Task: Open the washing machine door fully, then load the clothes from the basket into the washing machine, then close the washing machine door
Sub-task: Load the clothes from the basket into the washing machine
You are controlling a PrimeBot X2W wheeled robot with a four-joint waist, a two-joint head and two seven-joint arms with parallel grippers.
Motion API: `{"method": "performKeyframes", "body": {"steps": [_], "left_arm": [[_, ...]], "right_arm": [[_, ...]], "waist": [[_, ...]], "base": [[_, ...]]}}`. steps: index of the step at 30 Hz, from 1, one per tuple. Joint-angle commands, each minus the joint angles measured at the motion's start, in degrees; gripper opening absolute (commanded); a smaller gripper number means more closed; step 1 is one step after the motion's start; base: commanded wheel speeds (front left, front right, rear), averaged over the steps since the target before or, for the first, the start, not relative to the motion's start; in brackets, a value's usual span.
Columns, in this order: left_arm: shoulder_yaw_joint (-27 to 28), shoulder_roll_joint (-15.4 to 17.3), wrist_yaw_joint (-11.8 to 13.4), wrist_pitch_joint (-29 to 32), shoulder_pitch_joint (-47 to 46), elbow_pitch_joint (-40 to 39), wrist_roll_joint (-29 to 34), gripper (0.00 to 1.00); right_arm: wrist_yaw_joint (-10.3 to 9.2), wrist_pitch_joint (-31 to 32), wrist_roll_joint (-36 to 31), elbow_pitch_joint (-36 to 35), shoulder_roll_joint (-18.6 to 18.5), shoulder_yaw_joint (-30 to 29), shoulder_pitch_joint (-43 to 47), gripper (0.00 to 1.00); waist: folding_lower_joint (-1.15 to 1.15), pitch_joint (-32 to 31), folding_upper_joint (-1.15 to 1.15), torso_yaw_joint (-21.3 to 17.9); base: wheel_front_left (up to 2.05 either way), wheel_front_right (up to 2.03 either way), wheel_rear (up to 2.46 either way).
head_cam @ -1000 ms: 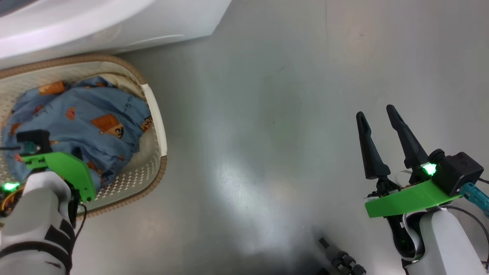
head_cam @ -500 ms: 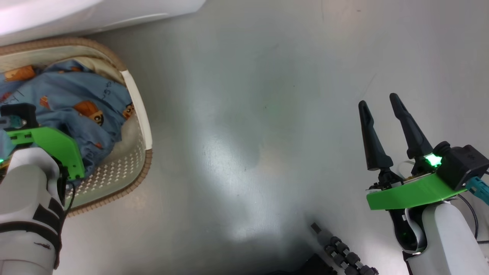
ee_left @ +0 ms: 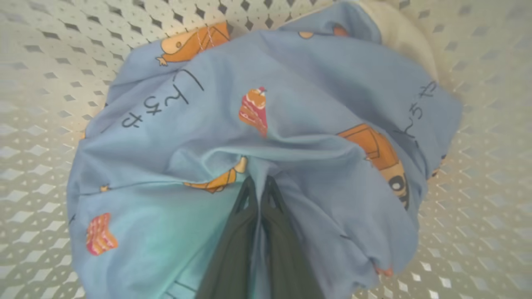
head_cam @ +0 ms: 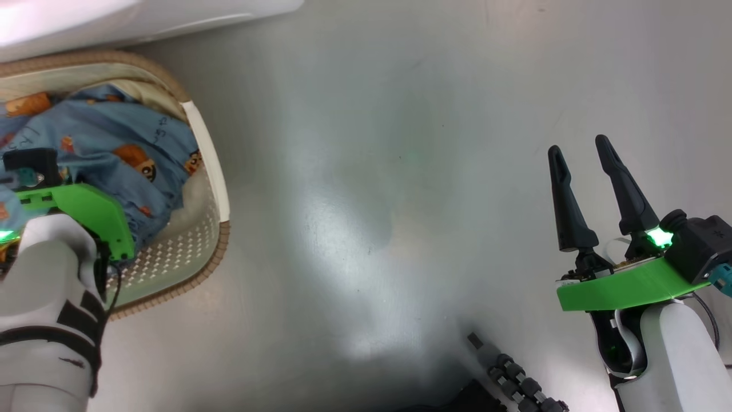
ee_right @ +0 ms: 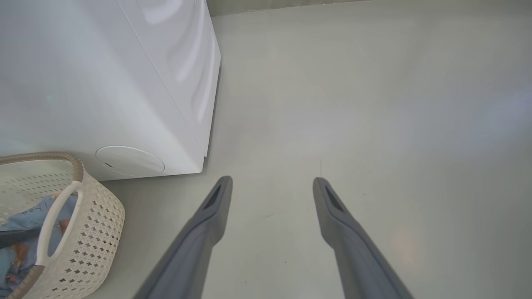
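So the biggest thing here is the grey floor (head_cam: 372,171), glossy and taking up most of the head view. The washing machine (ee_right: 104,83) sits on it, a white box seen from its corner, with a round flap (ee_right: 129,160) low on the front. Just beside that front is the basket (head_cam: 194,257), cream, perforated, brown woven rim, standing on the floor at the robot's left. The clothes (ee_left: 311,83) are piled inside it: light blue fabric with orange bears and little red cakes, plus a bit of cream cloth (ee_left: 399,37) peeking out at the far edge. The left gripper (ee_left: 258,185) is down in the pile, its fingers pressed together with a fold of the blue fabric pinched between them. The right gripper (head_cam: 578,145) hangs over bare floor well apart from the basket, fingers spread wide with nothing between them.
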Motion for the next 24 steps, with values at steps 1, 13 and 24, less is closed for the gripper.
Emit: {"method": "performKeyframes", "body": {"steps": [1,13,24], "left_arm": [[1.2,1.3,0.7,-1.3,1.7,-0.3,-0.5,0.0],[3.3,-2.9,-0.4,-8.0,11.5,-6.5,-4.1,0.0],[5.7,-6.3,-0.7,-8.1,27.3,-25.9,-5.0,0.0]], "right_arm": [[0.09,-0.3,0.2,-1.0,-0.8,0.6,1.2,1.0],[0.09,-0.3,-0.1,0.6,-1.6,0.5,2.9,1.0],[0.09,-0.3,-0.5,2.3,-2.3,0.3,7.4,1.0]], "waist": [[0.0,-1.1,0.0,0.8],[0.0,-11.7,0.0,5.8],[0.0,-23.2,0.0,8.6]], "base": [[0.0,0.0,0.0],[0.0,0.0,0.0],[0.0,0.0,0.0]]}}
